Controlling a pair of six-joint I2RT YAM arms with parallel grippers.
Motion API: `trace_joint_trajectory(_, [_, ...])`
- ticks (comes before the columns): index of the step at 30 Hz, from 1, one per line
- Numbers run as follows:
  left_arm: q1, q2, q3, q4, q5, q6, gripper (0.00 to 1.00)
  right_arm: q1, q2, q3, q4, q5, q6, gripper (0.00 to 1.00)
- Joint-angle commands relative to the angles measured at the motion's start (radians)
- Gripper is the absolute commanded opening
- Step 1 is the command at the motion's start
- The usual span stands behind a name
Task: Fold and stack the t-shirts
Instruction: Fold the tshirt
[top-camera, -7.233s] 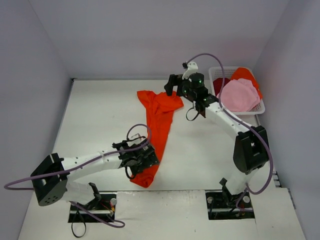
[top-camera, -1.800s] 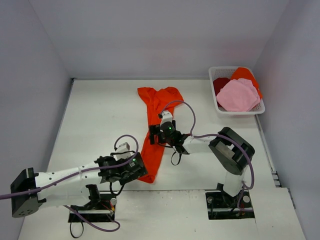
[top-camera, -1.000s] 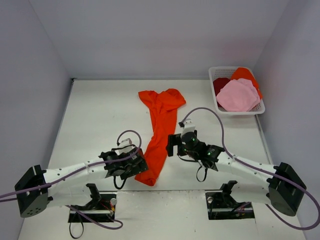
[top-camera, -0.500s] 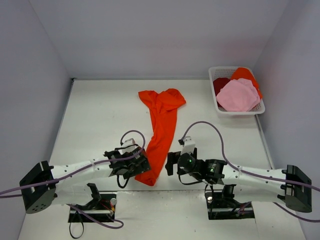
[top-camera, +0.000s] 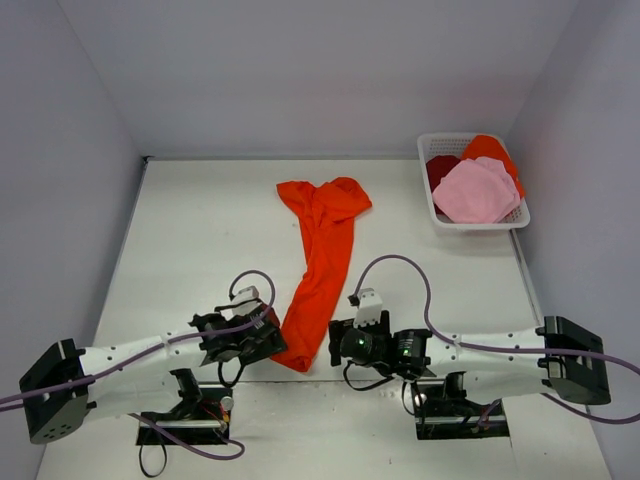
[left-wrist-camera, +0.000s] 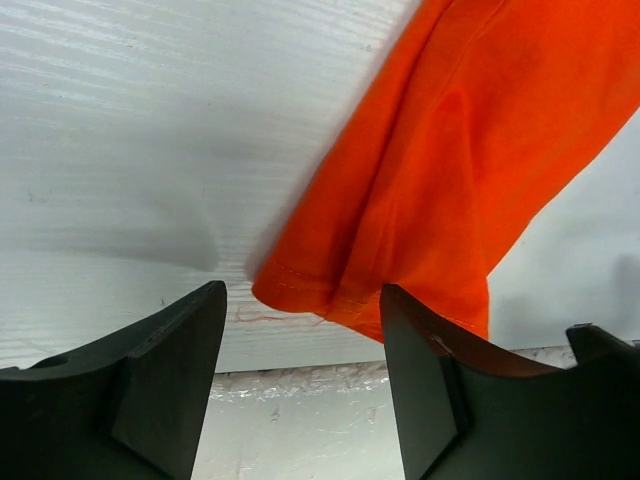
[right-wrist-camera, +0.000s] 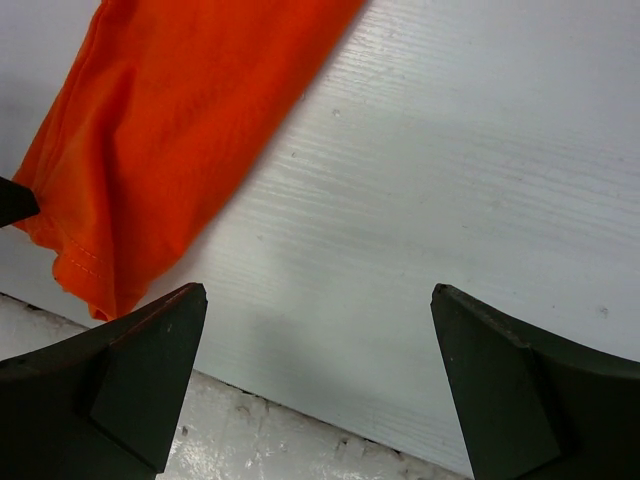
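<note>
Overhead only, basket (top-camera: 476, 226) (pink t-shirt (top-camera: 478, 192) inside)

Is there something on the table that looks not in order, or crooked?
Yes. The orange-red t-shirt is not spread flat: it lies as a long narrow rumpled strip, bunched at the far end, slanting across the table. The pink t-shirt sits heaped in the white basket. No damage shows.

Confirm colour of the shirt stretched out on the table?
The shirt is plain bright orange-red, no print; clearest in the left wrist view.
</note>
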Motion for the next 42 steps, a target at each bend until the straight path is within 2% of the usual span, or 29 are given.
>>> trace_joint_trajectory(1, [-0.001,-0.030,-0.013,0.010,0.009,0.000,0.57,0.005,-0.035,0.044,-0.026,0.085,0.036,0.92])
trace_joint_trajectory(12, [-0.006,0.064,-0.017,0.116,0.043,0.016,0.56,0.007,-0.062,0.032,-0.062,0.092,0.062,0.92])
trace_joint_trajectory(25, [-0.021,0.056,-0.068,0.171,0.047,-0.014,0.54,0.005,-0.026,0.040,-0.064,0.096,0.065,0.93])
trace_joint_trajectory(28, [-0.029,0.055,-0.082,0.187,0.051,-0.026,0.46,0.005,-0.016,0.041,-0.064,0.093,0.065,0.93])
trace_joint_trajectory(29, [-0.032,0.055,-0.083,0.191,0.052,-0.029,0.38,0.005,-0.011,0.043,-0.064,0.093,0.067,0.93])
trace_joint_trajectory(34, [-0.038,0.041,-0.097,0.199,0.052,-0.037,0.17,0.005,0.003,0.046,-0.064,0.095,0.069,0.93])
trace_joint_trajectory(42, [-0.040,0.004,-0.114,0.195,0.047,-0.050,0.14,0.007,0.026,0.049,-0.064,0.092,0.072,0.93])
